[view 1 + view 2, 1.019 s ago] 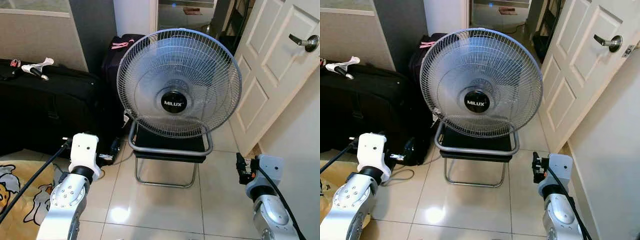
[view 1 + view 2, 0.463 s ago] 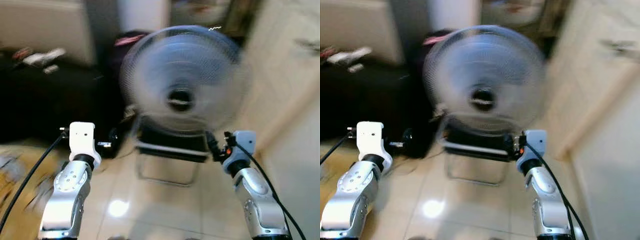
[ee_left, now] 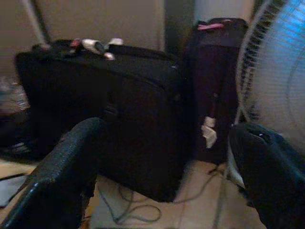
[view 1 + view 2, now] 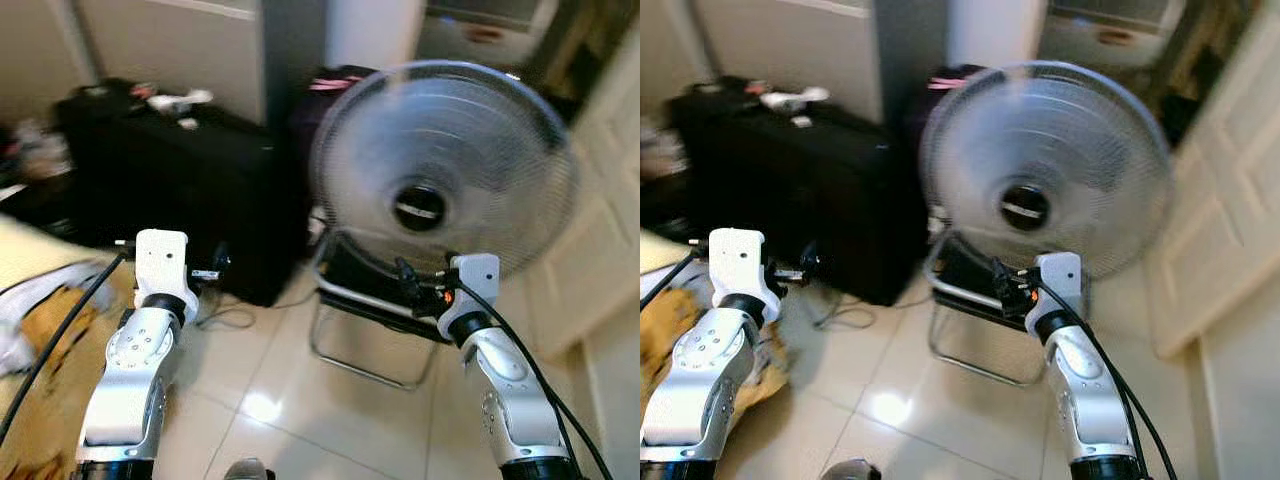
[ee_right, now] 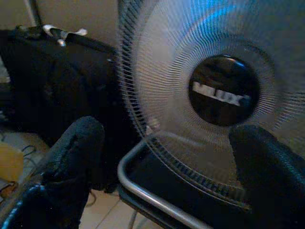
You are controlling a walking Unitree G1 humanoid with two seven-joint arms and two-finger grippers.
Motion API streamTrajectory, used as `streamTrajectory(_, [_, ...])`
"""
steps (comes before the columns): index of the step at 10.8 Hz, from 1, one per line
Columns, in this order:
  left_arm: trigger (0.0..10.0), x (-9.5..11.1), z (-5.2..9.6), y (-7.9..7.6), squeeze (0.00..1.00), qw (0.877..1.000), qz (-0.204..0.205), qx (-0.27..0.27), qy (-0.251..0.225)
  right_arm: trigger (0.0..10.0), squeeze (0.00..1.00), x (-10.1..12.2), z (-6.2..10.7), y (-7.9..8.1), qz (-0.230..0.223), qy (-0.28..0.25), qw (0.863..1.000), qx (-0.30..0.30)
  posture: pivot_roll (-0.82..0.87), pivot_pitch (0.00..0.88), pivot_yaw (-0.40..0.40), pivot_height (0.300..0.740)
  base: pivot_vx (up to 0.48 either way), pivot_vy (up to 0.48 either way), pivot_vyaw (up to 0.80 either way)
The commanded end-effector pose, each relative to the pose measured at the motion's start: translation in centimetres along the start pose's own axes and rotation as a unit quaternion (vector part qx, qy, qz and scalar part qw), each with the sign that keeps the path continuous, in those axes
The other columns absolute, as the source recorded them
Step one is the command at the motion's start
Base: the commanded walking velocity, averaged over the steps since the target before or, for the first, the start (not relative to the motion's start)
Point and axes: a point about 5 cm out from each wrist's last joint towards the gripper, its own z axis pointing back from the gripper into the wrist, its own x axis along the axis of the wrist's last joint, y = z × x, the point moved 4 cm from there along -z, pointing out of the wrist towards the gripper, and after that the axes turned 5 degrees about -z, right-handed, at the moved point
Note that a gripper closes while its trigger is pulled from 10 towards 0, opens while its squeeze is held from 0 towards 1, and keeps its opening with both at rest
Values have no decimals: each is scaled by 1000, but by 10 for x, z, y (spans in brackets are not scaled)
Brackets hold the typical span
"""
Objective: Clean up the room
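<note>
Your right gripper (image 5: 162,167), fingers spread, is held up just before the round grey wire-caged fan (image 4: 445,170) on its tubular metal stand; your left gripper (image 3: 162,181), also spread, faces the black fabric suitcase (image 4: 170,190).

Your head cams look fwd/down at the fan (image 4: 440,170) & suitcase (image 4: 170,190); both wrist cams face the same two, closer.

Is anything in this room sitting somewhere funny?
Yes. The round grey wire-caged fan is perched on the seat of a low black chair with a bent metal-tube frame instead of on the floor. A loose cable also lies looped on the tiles beside the big black suitcase.
</note>
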Motion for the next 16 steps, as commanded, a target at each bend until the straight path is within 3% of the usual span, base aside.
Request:
streamTrajectory(1, [10000,3,-1,-2,0,1000,-1,-2,-4,10000,1000,2,-2,-6,8,-5,1000,-20,-73,0,-42,740,0,0,800])
streamTrajectory(3, [10000,2,-1,-5,0,999,45,-9,1,10000,1000,2,-6,-1,-8,-3,1000,-12,-72,0,-42,740,0,0,800])
streamTrajectory(4, [10000,4,-1,-8,0,999,45,-21,-1,10000,1000,3,-7,1,-6,-4,1000,-10,-72,0,-40,740,0,0,800])
streamTrajectory(5, [10000,4,-4,-5,0,1000,7,-9,-8,10000,1000,4,-7,-4,27,-10,999,-28,-71,0,-41,740,0,0,800])
streamTrajectory(6, [10000,8,-6,2,216,999,-9,23,-26,10000,1000,4,-8,-6,40,-9,999,-30,-71,0,-41,740,0,0,706])
streamTrajectory(7, [10000,15,-8,4,463,998,21,39,-51,10000,1000,2,-10,-3,30,-5,999,-24,-71,0,-39,740,0,0,538])
streamTrajectory(8, [10000,19,-8,7,510,996,-5,63,-68,10000,1000,1,-11,-2,30,-3,999,-26,-69,0,-39,740,0,0,538])
streamTrajectory(10, [10000,16,-7,-4,365,998,-15,7,-57,10000,1000,1,-12,-1,44,0,998,-33,-73,0,-25,740,0,0,503])
streamTrajectory(11, [10000,10,-4,-11,0,999,-2,-37,-40,10000,1000,-1,-13,2,25,6,999,-30,-52,0,-35,740,0,0,800])
streamTrajectory(13, [10000,16,-11,-5,0,999,-24,-17,-45,10000,1000,-2,-13,10,47,2,999,-3,-28,0,-58,740,0,0,800])
streamTrajectory(14, [10000,19,-11,-5,0,998,-19,-20,-49,10000,1000,-2,-14,11,40,0,999,0,-31,0,-59,740,0,0,800])
streamTrajectory(16, [10000,17,-11,-4,0,999,-24,-21,-40,10000,1000,-7,-15,13,66,21,998,10,-31,0,-59,740,306,0,800])
